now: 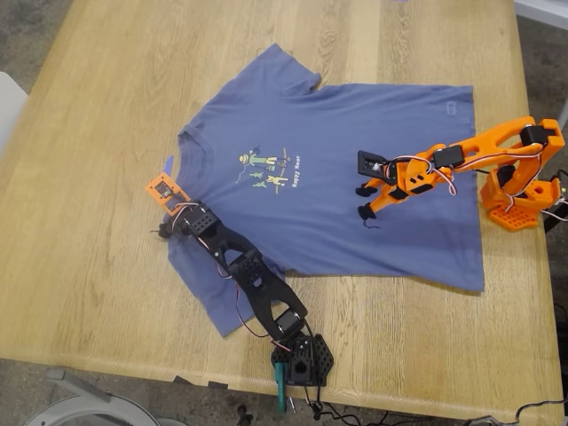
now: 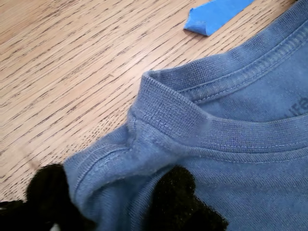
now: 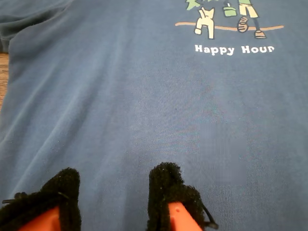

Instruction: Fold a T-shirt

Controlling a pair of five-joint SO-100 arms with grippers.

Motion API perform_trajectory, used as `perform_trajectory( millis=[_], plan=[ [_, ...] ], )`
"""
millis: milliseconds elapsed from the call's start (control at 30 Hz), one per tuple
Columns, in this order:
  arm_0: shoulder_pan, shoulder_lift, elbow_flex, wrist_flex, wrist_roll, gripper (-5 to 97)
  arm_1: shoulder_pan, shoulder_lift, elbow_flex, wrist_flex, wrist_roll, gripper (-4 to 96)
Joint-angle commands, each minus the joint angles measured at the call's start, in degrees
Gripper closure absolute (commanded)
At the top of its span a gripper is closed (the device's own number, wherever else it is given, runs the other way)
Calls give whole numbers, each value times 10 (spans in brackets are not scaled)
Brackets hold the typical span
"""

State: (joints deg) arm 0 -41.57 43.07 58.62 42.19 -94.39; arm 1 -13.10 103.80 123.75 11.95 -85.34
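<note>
The slate-blue T-shirt point(image 1: 382, 124) lies spread flat on the wooden table point(image 1: 89, 266), its cartoon print point(image 1: 266, 169) facing up. My first gripper point(image 1: 167, 229), on the black arm, is at the shoulder beside the collar point(image 2: 192, 115). Its black padded fingers point(image 2: 178, 197) are open on either side of a bunched fold of shoulder fabric point(image 2: 113, 183). My second gripper point(image 1: 363, 201), on the orange arm, hovers over the shirt's middle. It is open, with its pads point(image 3: 166, 187) apart over flat cloth below the "Happy Hour" text point(image 3: 234, 49).
A blue tape scrap point(image 1: 168, 165) lies on the table next to the collar; it also shows in the first wrist view point(image 2: 216, 14). The black arm's base point(image 1: 302, 355) stands at the near edge. The orange arm's base point(image 1: 519, 200) stands at the exterior view's right.
</note>
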Motion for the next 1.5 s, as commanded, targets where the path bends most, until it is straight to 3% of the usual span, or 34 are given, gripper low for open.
perform_trajectory(
  millis=[0,400,733,1067,1467],
  plan=[
    [9,-3,-1,13,-14,711,4,-4,-19,-16,4,689],
    [32,-7,-2,11,-48,916,-11,-37,5,-62,16,667],
    [37,-12,-2,0,-53,918,-31,-41,22,-72,44,631],
    [40,-13,-2,-3,-53,918,-28,-45,35,-104,105,623],
    [54,-8,-3,2,-54,918,-14,-132,10,-178,120,619]
  ],
)
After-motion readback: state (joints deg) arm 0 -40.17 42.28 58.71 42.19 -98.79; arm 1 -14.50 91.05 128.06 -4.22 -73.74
